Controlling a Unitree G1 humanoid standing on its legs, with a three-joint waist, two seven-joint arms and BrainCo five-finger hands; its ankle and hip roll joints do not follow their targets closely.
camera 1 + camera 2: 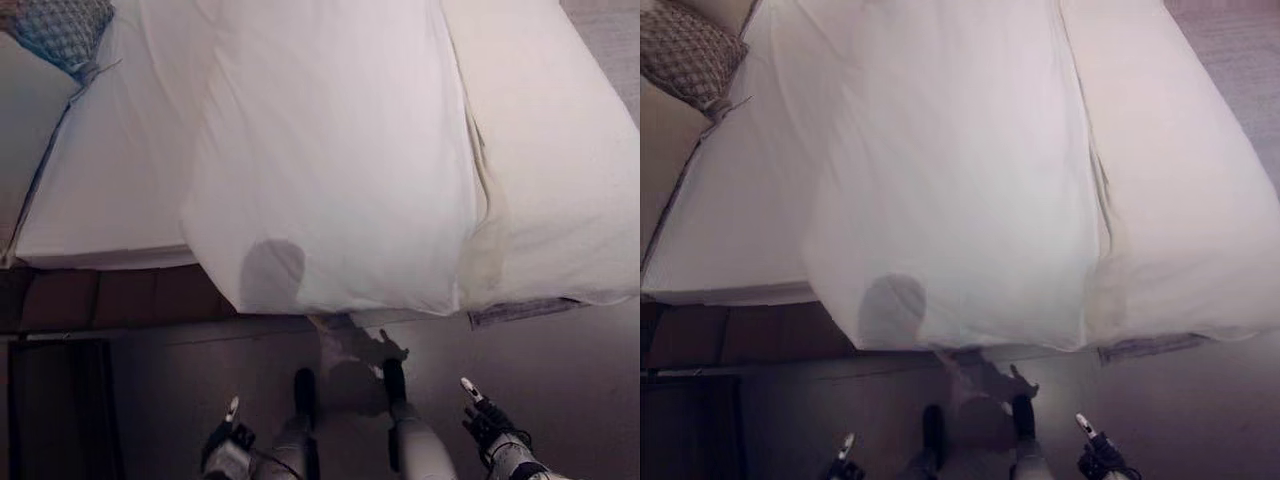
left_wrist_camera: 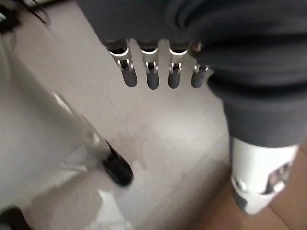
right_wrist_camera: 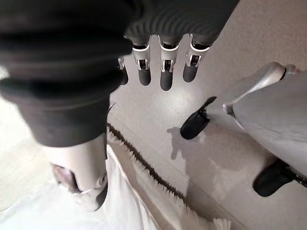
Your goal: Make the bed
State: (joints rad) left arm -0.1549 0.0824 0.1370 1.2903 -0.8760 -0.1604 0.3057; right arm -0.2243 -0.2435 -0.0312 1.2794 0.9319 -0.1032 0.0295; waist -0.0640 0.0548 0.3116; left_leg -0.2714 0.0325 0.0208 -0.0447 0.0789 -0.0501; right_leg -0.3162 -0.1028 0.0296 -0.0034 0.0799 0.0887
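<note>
Both the left hand [image 2: 152, 72] and right hand [image 3: 163, 62] hang with straight fingers, holding nothing, while ahead of them the smooth white duvet [image 1: 330, 160] drapes over the bed's mattress [image 1: 110, 190].

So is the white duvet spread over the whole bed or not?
Not fully: the duvet covers the middle, leaving bare sheet toward the patterned pillow.
</note>
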